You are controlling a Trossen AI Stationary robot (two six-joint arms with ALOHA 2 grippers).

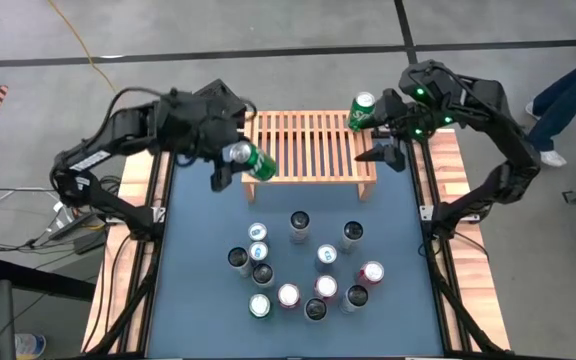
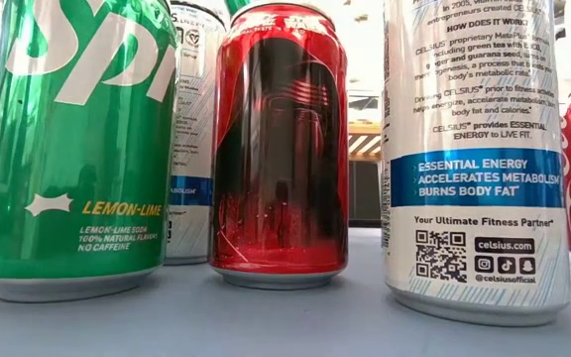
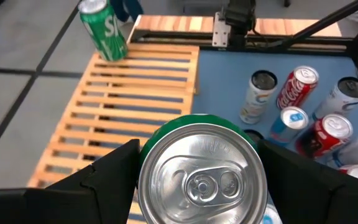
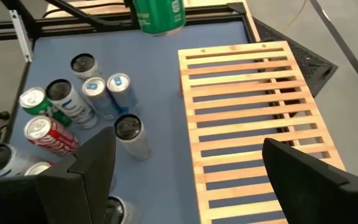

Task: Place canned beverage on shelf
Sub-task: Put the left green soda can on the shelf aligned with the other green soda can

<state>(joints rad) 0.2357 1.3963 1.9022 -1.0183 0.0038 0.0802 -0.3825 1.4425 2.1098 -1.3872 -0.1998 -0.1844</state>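
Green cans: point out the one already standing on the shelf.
The green can at the shelf's far right corner stands there alone; the left gripper holds another green can at the shelf's left edge.

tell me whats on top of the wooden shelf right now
One green can stands upright at a back corner of the shelf. The left gripper holds another green can beside its left edge. Other slats look bare; the right gripper covers little.

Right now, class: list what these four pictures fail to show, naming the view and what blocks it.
- Low view: the shelf is almost wholly hidden behind the close cans, such as the red can.
- Left wrist view: the held green can shows only its lid; the left tool hides its label.
- Right wrist view: the green can on the shelf corner is out of frame.
- High view: the table cans' labels are too small to read.
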